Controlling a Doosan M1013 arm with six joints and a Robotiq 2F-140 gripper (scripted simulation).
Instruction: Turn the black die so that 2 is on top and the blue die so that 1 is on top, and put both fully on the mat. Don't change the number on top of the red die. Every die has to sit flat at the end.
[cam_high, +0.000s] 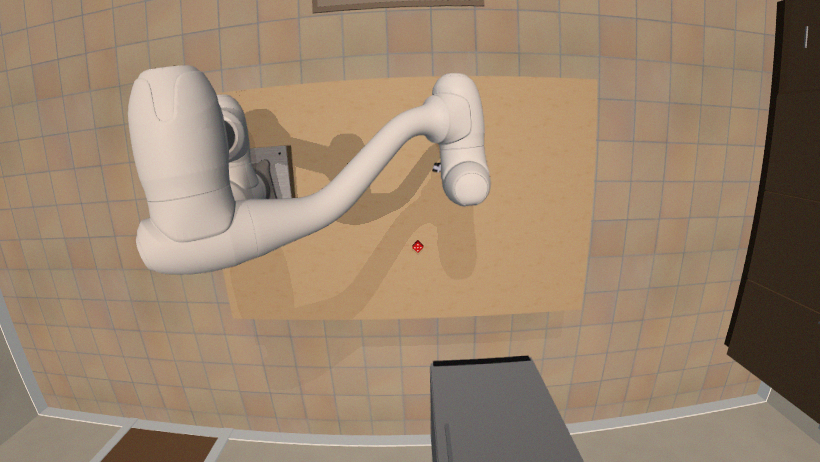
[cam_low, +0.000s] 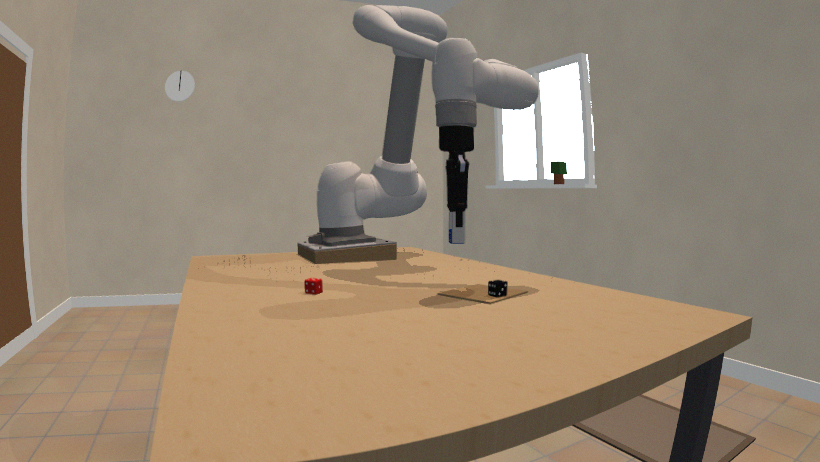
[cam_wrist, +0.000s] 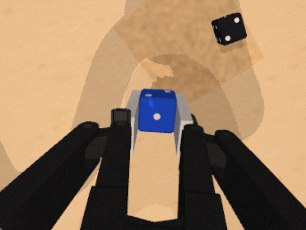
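Note:
My gripper (cam_low: 456, 234) (cam_wrist: 157, 105) is shut on the blue die (cam_wrist: 157, 117) and points straight down, above the table. In the wrist view, the blue die's large face towards the camera shows 1, and a narrow face beyond it shows 2. The black die (cam_low: 497, 288) (cam_wrist: 229, 29) sits flat on the thin wood-coloured mat (cam_low: 473, 296) (cam_wrist: 165, 32), near one edge, with 2 on top. The red die (cam_high: 417, 246) (cam_low: 313, 285) lies flat on the table, off the mat, with several pips on top. The arm hides the mat and black die in the top view.
The wooden table (cam_high: 533, 229) (cam_low: 372, 367) carries the robot's base (cam_high: 282, 172) (cam_low: 355, 253) at its far end in the exterior view. A grey cabinet (cam_high: 493, 407) stands beyond the table's lower edge in the top view. Arm shadows cross the table and mat.

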